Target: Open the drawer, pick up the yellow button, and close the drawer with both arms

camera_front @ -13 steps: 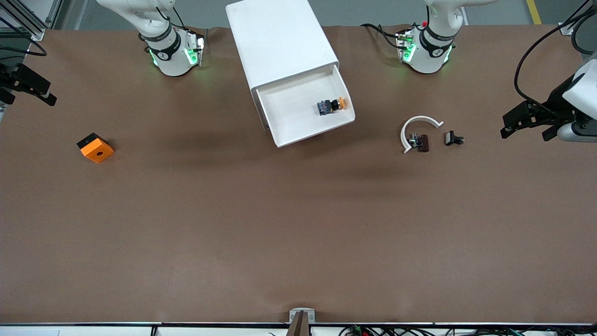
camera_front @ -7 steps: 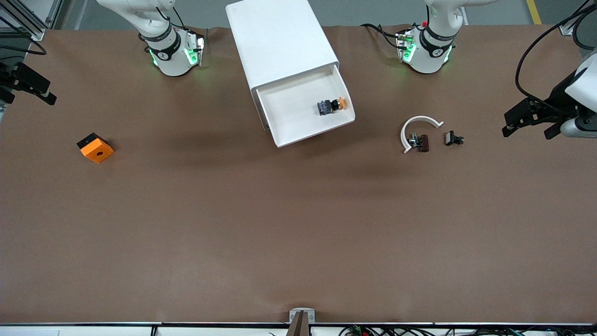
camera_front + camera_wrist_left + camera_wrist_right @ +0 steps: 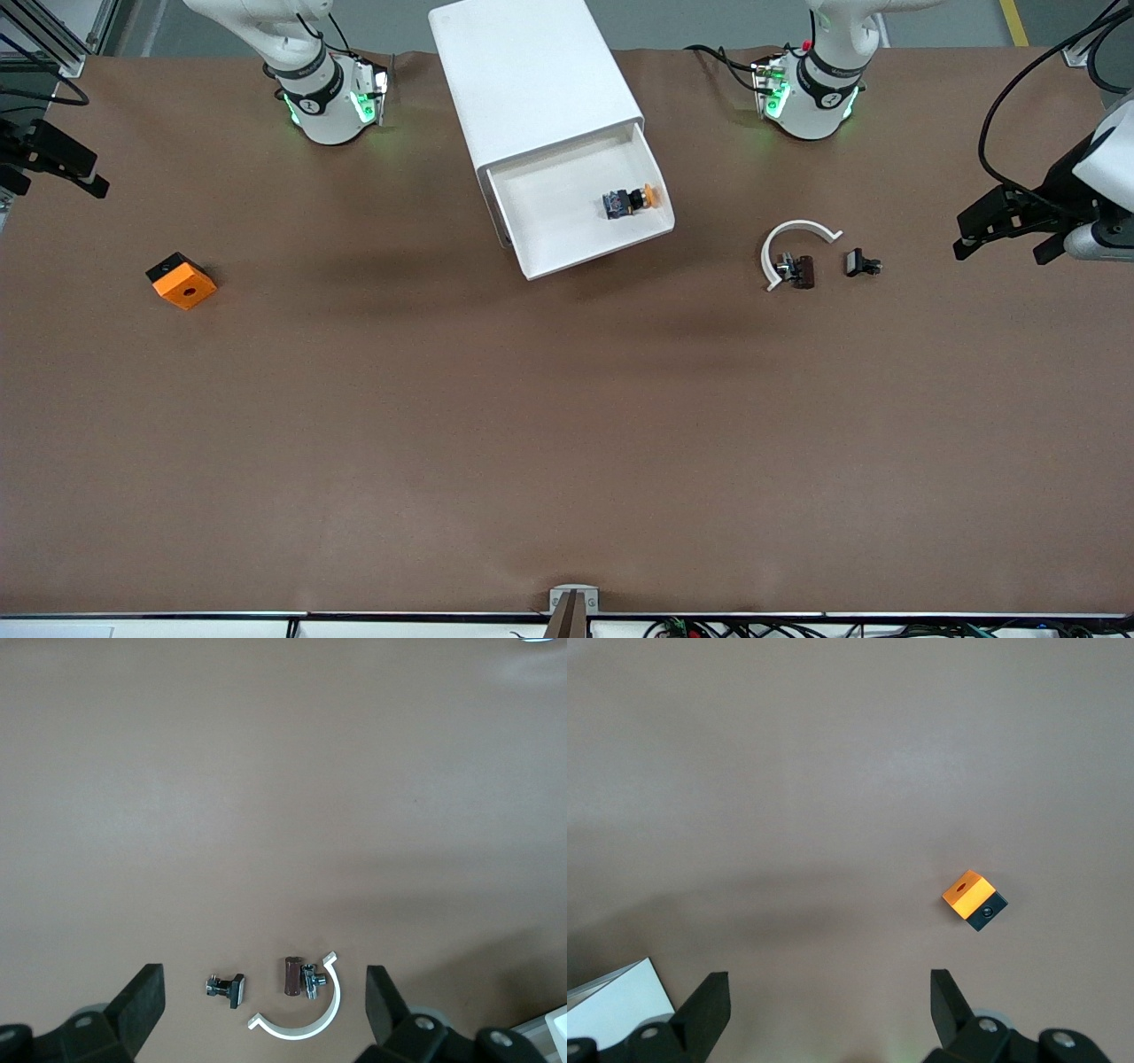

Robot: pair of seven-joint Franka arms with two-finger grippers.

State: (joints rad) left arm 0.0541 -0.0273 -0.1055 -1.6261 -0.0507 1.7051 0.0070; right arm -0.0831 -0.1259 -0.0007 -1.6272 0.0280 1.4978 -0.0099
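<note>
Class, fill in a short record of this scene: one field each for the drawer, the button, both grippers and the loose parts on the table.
drawer: drawer pulled open from the white cabinet
button: button lies in the drawer
left gripper: left gripper open, at the left arm's end of the table, holding nothing
right gripper: right gripper open, at the right arm's end, holding nothing
loose parts: orange cube; white curved band with small black parts beside it

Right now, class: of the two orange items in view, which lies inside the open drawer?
The button, lying in the drawer; the orange cube sits on the bare table.
</note>
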